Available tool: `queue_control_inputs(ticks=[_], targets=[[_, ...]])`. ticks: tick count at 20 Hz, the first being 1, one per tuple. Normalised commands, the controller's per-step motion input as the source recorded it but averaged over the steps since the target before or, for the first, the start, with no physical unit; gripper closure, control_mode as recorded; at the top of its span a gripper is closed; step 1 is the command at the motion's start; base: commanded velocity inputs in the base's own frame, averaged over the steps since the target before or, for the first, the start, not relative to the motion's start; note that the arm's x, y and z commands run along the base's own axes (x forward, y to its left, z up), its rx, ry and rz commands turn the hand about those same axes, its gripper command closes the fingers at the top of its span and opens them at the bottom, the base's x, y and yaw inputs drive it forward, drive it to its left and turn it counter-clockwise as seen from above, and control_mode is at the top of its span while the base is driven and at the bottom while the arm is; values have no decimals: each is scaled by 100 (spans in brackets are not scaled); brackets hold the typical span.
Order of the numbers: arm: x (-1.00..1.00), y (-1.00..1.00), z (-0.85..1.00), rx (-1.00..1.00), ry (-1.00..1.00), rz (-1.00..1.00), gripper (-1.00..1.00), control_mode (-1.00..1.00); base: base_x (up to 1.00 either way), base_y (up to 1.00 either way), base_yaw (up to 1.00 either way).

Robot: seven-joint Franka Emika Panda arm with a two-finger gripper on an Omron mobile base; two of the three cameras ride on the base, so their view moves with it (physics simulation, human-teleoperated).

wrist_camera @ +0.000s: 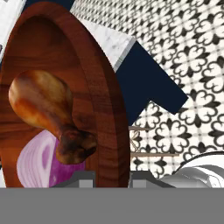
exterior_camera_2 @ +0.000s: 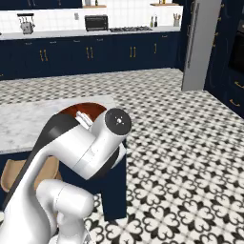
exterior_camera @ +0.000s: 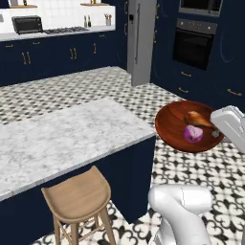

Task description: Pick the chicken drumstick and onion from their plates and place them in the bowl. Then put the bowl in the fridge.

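Bowl [exterior_camera: 174,125] is doing the carrying here, its rim pinched in my claw [wrist_camera: 113,178]. Drumstick [exterior_camera: 198,119] and onion [exterior_camera: 193,134] both lie inside it, touching, with the bone end resting on the onion. The bowl sits off the marble island top [exterior_camera: 62,139], past its corner, above the patterned floor [exterior_camera: 95,81]. A wooden stool [exterior_camera: 79,198] stands on that floor by the island.

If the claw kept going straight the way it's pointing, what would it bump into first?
Probably the bowl: its rim sits between the claw's tips already. Past it lie the chicken drumstick and onion.
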Motion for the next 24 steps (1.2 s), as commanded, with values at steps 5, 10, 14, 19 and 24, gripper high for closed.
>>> queue_control_inputs(ticks=[5,10,14,19,24], targets=[[0,0,0,0,0,0,100,100,13,-100,-33],[0,0,0,0,0,0,100,100,56,-100,-28],[0,0,0,0,0,0,100,100,100,-100,0],[0,0,0,0,0,0,100,100,100,-90,46],[0,0,0,0,0,0,100,100,100,-74,58]])
